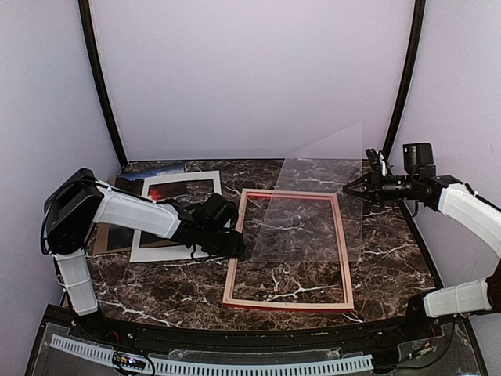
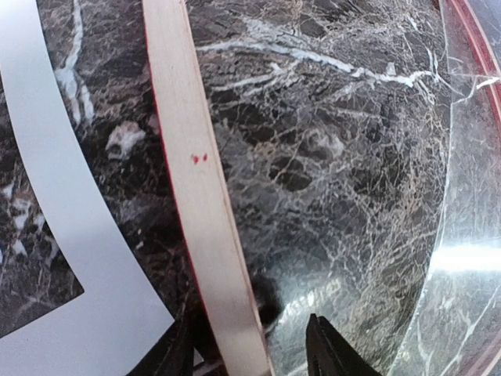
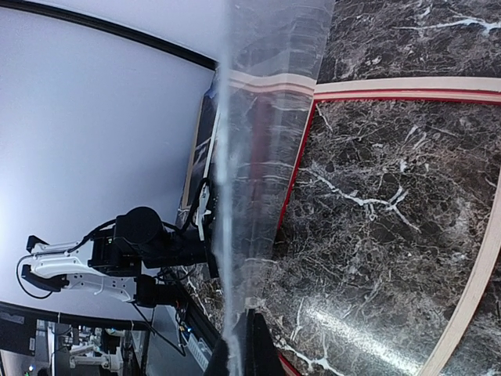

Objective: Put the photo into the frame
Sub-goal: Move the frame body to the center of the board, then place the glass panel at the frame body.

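Note:
The frame lies flat mid-table with its pale wood back up and a red edge showing beneath. My left gripper is low over the left rail; its open jaws straddle the rail, and the right finger stands clear of the wood. A clear sheet slants up over the frame's far right part, with my right gripper shut on its edge. At the back left lies the photo, its red glow showing through a white mat's window.
The white mat lies left of the frame, close to the left rail. A brown backing board pokes out beneath it at the far left. Pale walls and two black poles close in the dark marble table.

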You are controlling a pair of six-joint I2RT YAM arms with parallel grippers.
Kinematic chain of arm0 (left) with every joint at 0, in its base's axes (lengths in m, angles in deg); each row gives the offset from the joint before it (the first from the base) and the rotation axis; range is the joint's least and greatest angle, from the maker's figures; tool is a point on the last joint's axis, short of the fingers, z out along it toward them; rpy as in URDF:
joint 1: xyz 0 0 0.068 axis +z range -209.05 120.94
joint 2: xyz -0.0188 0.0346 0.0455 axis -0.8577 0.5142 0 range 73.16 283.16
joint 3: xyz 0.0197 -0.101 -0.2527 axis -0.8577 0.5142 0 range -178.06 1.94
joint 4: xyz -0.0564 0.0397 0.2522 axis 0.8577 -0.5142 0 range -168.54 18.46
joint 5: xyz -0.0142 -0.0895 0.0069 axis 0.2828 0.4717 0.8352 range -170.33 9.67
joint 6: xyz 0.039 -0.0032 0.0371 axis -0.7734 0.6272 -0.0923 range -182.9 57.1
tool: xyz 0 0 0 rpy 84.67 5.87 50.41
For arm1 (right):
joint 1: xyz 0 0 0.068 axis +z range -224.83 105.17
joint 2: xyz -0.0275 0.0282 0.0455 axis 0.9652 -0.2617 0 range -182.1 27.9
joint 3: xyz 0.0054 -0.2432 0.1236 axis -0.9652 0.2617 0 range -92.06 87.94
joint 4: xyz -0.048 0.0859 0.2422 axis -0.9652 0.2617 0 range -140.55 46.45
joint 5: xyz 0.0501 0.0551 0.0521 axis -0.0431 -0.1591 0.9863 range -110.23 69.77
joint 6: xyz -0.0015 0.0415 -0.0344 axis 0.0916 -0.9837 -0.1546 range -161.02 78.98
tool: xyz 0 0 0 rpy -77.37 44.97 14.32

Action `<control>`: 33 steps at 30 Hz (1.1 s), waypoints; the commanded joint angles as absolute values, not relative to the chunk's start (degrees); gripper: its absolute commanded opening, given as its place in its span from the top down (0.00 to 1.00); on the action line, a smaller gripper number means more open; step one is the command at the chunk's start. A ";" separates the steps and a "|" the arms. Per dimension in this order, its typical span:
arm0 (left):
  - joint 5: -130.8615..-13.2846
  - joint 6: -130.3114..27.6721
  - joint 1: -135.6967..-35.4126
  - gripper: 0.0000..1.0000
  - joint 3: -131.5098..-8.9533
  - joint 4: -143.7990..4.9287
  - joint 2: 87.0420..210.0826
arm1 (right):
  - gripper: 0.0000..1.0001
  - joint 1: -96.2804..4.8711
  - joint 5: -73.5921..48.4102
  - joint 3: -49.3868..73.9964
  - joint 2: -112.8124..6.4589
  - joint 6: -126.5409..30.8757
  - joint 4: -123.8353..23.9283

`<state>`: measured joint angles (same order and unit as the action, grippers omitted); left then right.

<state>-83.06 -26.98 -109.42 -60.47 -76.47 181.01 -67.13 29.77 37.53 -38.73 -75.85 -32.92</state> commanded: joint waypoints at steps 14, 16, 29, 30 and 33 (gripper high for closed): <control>-90.44 -29.47 -99.68 0.34 -51.99 -85.31 154.24 | 1.00 -48.14 24.77 36.68 -39.89 -88.74 -48.31; -92.50 -30.37 -99.03 0.34 -51.75 -86.25 152.48 | 1.00 -47.31 23.95 37.67 -40.34 -89.97 -50.16; -92.52 -34.27 -98.85 0.20 -51.90 -87.19 150.89 | 1.00 -49.46 19.43 50.46 -51.84 -86.97 -54.65; -92.41 -34.39 -98.86 0.18 -51.80 -87.16 151.00 | 1.00 -49.96 19.41 51.24 -52.54 -86.04 -54.61; -92.13 -34.56 -98.87 0.15 -51.63 -86.99 151.27 | 1.00 -50.85 19.14 52.01 -54.29 -83.95 -53.43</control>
<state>-92.72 -33.16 -98.80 -52.87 -86.08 152.40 -49.66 20.13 51.01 -53.04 -87.69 -50.89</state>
